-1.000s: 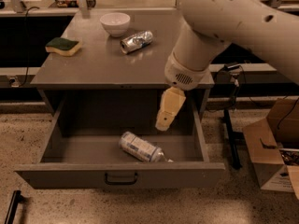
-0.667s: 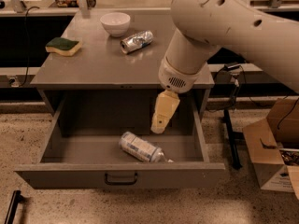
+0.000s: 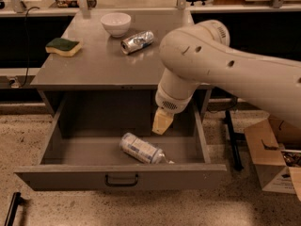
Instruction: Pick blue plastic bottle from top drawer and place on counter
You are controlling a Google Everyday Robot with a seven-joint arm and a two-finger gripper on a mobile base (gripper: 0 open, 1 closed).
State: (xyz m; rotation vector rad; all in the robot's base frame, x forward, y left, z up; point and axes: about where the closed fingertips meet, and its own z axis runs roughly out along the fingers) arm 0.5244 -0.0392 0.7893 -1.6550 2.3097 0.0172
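Whether our tan, wedge-shaped gripper (image 3: 161, 124) stood open or closed, we could not tell. It held nothing that we could see. It hung tip-down inside the wide grey metal top drawer (image 3: 70, 177), just above and behind the clear plastic bottle with the pale blue-and-white label (image 3: 140, 149). Since a second before, it had sunk lower and drifted slightly left, nearer the bottle. Our bulky white arm (image 3: 221, 65) had dropped with it and now covered more of the right side of the flat grey metal counter (image 3: 94, 65). The bottle had not moved; it lay on its side near the drawer's front, its cap end hard to make out against the front edge. The arm ran off the right edge of the view. On the counter, the crushed silver can (image 3: 137, 42), white bowl (image 3: 115, 23) and yellow-and-green sponge (image 3: 64, 46) lay where they had been.
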